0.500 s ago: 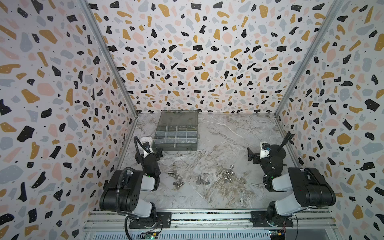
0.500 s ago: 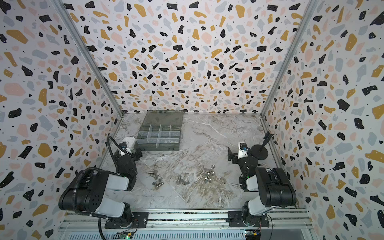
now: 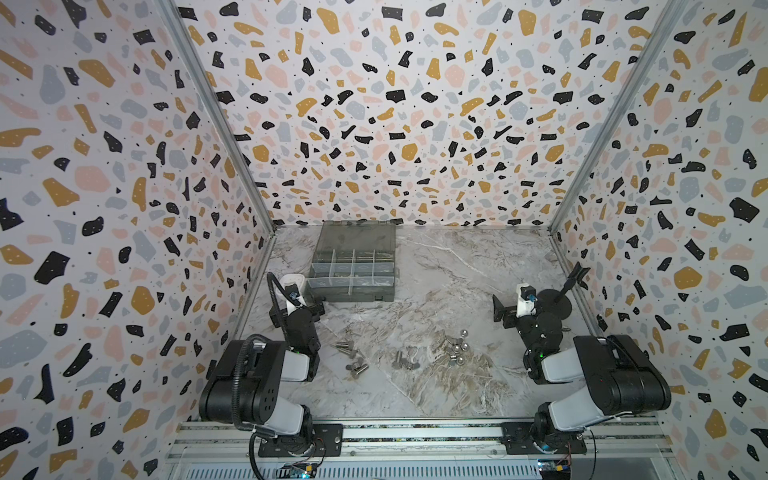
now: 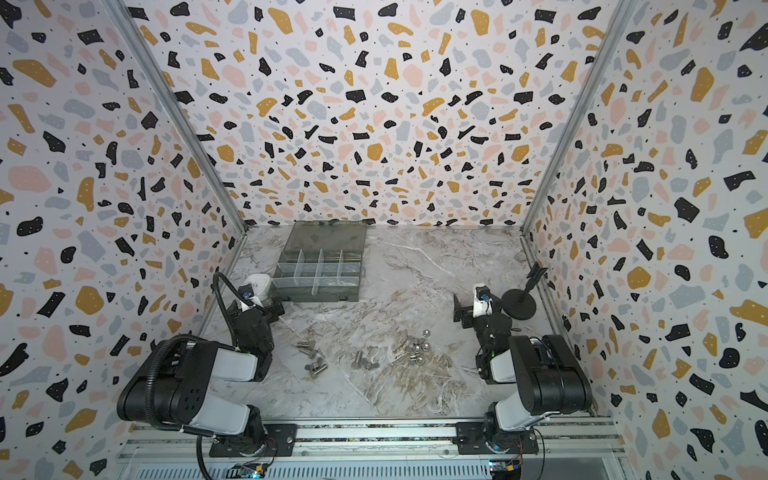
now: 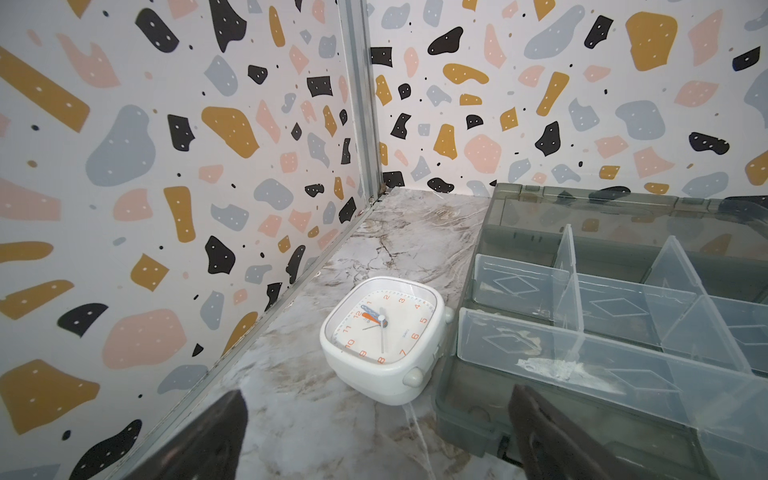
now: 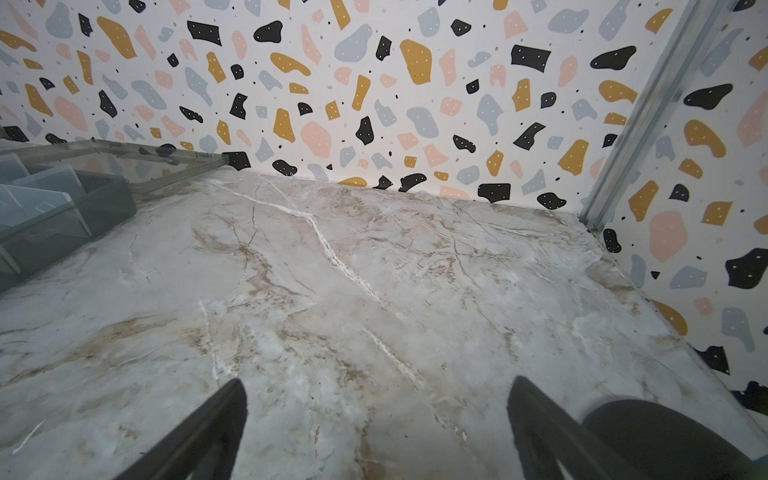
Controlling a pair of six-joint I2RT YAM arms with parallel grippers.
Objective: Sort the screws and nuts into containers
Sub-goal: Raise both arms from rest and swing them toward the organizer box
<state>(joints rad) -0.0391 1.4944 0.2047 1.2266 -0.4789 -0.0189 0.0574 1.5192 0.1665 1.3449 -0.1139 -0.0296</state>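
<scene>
Several screws (image 3: 350, 348) (image 4: 309, 348) lie loose on the marble floor near the front left, and several nuts (image 3: 456, 350) (image 4: 419, 350) are clustered to their right. The containers (image 3: 353, 272) (image 4: 318, 272) (image 5: 623, 365) are clear-walled compartments in a grey organiser box at the back left, its lid swung open. My left gripper (image 3: 296, 311) (image 4: 259, 311) (image 5: 376, 397) hovers open just in front of the box's left corner, holding nothing. My right gripper (image 3: 515, 309) (image 4: 473, 311) (image 6: 376, 384) is open over bare marble, behind the nuts. No screw or nut shows in either wrist view.
A small white clock (image 3: 293, 279) (image 5: 380, 332) lies against the organiser's left side, right in front of the left gripper. A black round-based stand (image 3: 552, 305) (image 4: 519, 306) (image 6: 665, 436) rises beside the right gripper near the right wall. Patterned walls enclose the floor on three sides.
</scene>
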